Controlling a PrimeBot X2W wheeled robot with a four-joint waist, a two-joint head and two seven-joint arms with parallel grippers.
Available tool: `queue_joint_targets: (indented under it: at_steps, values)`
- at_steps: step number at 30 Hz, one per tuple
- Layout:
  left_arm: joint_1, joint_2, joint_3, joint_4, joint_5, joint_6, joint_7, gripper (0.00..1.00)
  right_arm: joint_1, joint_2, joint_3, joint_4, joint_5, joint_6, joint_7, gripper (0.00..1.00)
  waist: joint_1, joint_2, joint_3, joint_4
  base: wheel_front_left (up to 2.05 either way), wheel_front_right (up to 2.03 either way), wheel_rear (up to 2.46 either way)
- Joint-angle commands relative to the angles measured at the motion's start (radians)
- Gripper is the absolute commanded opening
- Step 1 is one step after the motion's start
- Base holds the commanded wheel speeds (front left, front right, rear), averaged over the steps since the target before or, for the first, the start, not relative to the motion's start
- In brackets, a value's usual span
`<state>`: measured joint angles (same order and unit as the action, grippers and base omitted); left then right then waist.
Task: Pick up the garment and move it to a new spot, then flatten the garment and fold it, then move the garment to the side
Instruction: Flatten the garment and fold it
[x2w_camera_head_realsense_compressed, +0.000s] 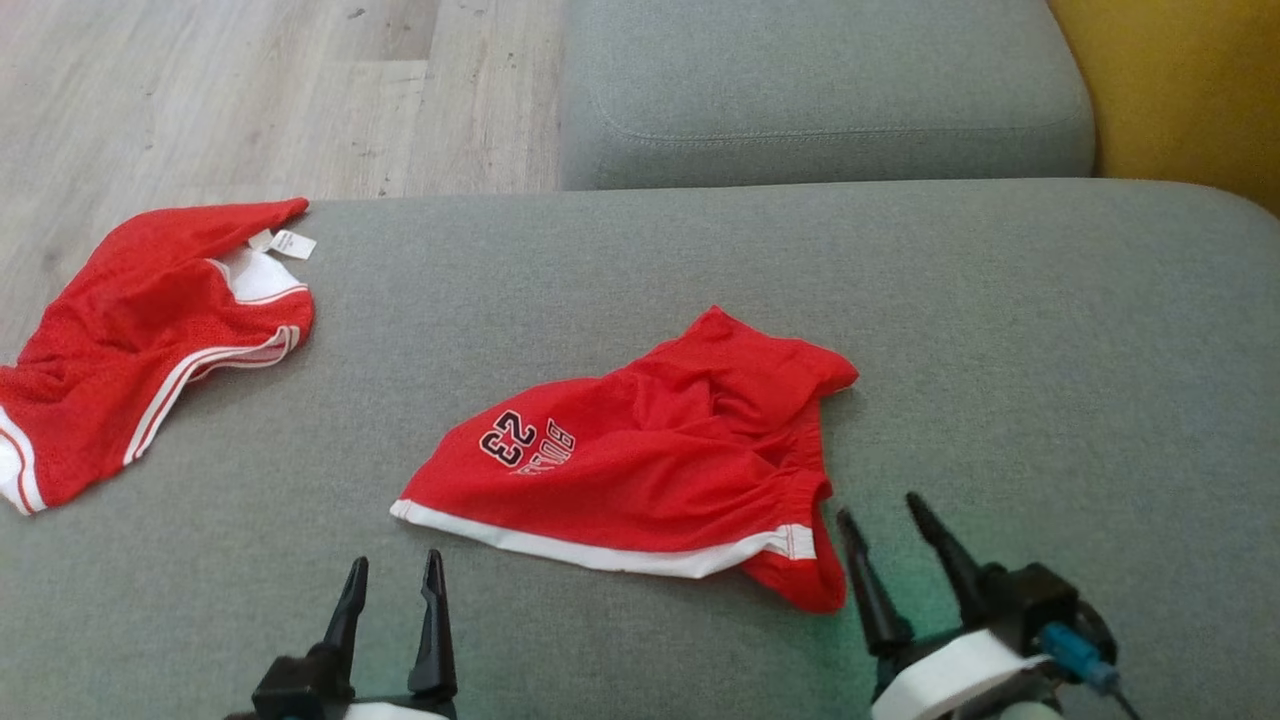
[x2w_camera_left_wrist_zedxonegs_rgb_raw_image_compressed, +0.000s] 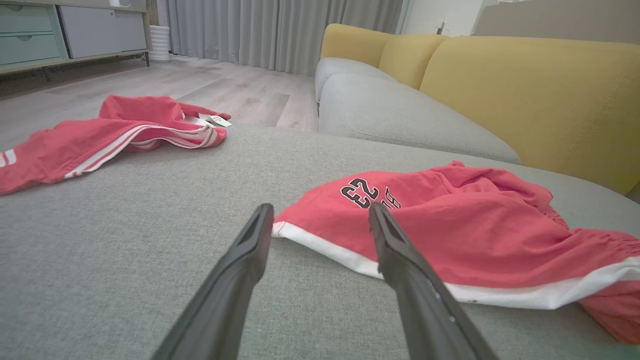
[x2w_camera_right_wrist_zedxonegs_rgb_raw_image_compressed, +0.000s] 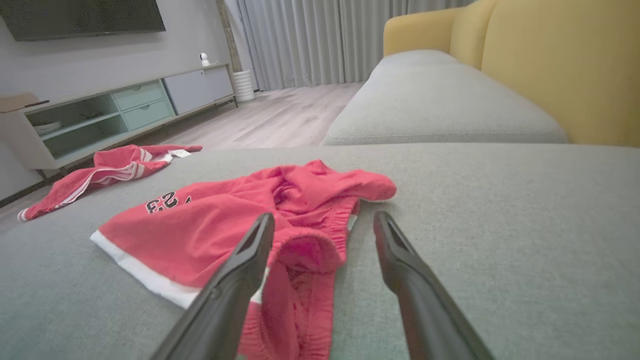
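Observation:
The garment (x2w_camera_head_realsense_compressed: 650, 460) is a pair of red shorts with a white hem and the number 23, lying crumpled in the middle of the grey sofa seat (x2w_camera_head_realsense_compressed: 1000, 330). Its hem corner and number print show in the left wrist view (x2w_camera_left_wrist_zedxonegs_rgb_raw_image_compressed: 450, 235), its elastic waistband in the right wrist view (x2w_camera_right_wrist_zedxonegs_rgb_raw_image_compressed: 280, 215). My left gripper (x2w_camera_head_realsense_compressed: 395, 570) hovers open just short of the hem's left corner. At the waistband end my right gripper (x2w_camera_head_realsense_compressed: 880, 515) stands open, nothing between its fingers. Neither touches the cloth.
A second red garment with white stripes and a tag (x2w_camera_head_realsense_compressed: 150, 340) lies at the seat's far left edge, partly hanging over. A grey cushion (x2w_camera_head_realsense_compressed: 820, 90) and yellow backrest (x2w_camera_head_realsense_compressed: 1190, 90) sit beyond. Wooden floor (x2w_camera_head_realsense_compressed: 250, 90) lies past the left edge.

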<state>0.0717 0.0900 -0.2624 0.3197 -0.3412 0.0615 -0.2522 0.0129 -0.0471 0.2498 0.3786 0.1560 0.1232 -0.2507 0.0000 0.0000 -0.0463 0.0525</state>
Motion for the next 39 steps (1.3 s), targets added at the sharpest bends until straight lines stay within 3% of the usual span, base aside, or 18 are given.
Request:
queue_joint_targets:
  at_steps: [1, 8, 9, 10, 13, 19, 29, 39]
  values:
    - [-0.030, -0.002, 0.035, -0.028, 0.010, -0.001, -0.010, 1.00, -0.030, -0.003, 0.036, -0.017, 0.012, 0.008, -0.005, 1.00, 0.0000, 0.0000, 0.002, 0.003, 0.00, 0.00, 0.00]
    - [-0.035, -0.007, 0.047, -0.025, 0.018, -0.007, -0.010, 1.00, -0.078, -0.003, 0.144, 0.072, 0.073, 0.008, 0.073, 1.00, 0.0000, 0.0000, 0.012, 0.027, 0.00, 0.00, 0.00]
    - [-0.036, -0.007, 0.048, -0.025, 0.019, -0.008, -0.010, 1.00, -0.089, -0.003, 0.154, 0.086, 0.083, 0.008, 0.078, 0.96, 0.0000, 0.0000, 0.014, 0.031, 0.00, 0.00, 0.00]
    - [-0.037, -0.008, 0.048, -0.024, 0.021, -0.009, -0.010, 1.00, -0.103, -0.003, 0.159, 0.100, 0.094, 0.008, 0.079, 0.59, 0.0000, 0.0000, 0.015, 0.034, 0.00, 0.00, 0.00]
    - [-0.039, -0.010, 0.052, -0.022, 0.026, -0.010, -0.010, 1.00, -0.142, -0.003, 0.169, 0.142, 0.124, 0.008, 0.074, 0.00, 0.0000, 0.0000, 0.019, 0.041, 0.00, 0.00, 0.00]
    - [-0.037, -0.012, 0.062, -0.019, 0.033, -0.013, -0.010, 1.00, -0.205, -0.003, 0.158, 0.202, 0.147, 0.008, 0.049, 0.00, 0.0000, 0.0000, 0.022, 0.037, 0.00, 0.00, 0.00]
    - [-0.037, -0.022, 0.065, -0.018, 0.038, -0.021, -0.010, 1.00, -0.218, -0.010, -0.012, 0.249, 0.018, 0.008, 0.029, 0.00, 0.0000, 0.0000, 0.036, -0.009, 0.00, 0.00, 0.00]
    - [-0.048, -0.029, 0.060, -0.010, 0.048, -0.035, -0.010, 1.00, -0.163, -0.016, -0.146, 0.213, -0.024, 0.008, 0.037, 0.00, 0.0000, 0.0000, 0.052, -0.028, 0.00, 0.00, 0.00]
